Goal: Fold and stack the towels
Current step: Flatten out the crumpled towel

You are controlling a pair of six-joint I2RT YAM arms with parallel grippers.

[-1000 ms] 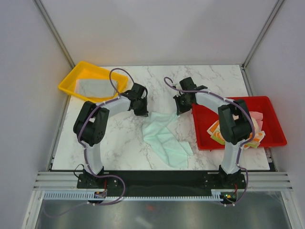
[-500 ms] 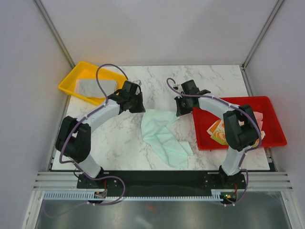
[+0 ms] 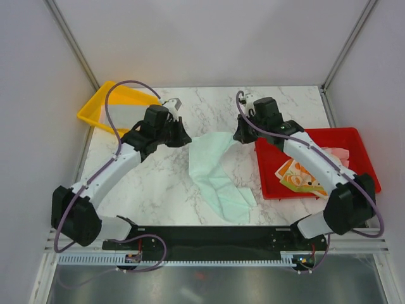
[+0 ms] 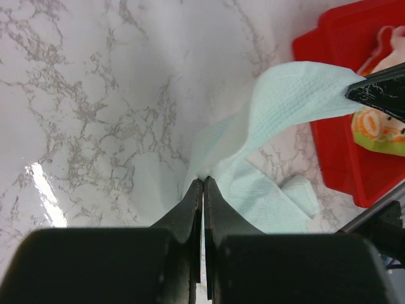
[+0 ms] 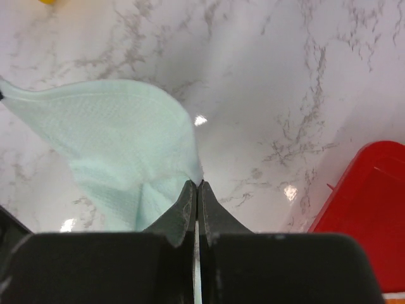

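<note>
Towel (image 3: 215,174), mint green, sags at centre frame between left gripper (image 4: 202,182) and right gripper (image 5: 195,185), each clamped on an upper corner; lower half crumpled on marble (image 3: 158,183). Right arm partly hides the patterned towel (image 3: 292,178) in the red tray (image 3: 271,174).

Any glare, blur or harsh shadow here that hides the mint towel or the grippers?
Top external: even soft light, sharp, mint towel unobscured. Left wrist: one glare streak on the marble table at lower left, clear of the towel; left gripper body dark and blurred along the bottom. Right wrist: small glare spots on the marble; right gripper body dark and soft, towel weave crisp.
</note>
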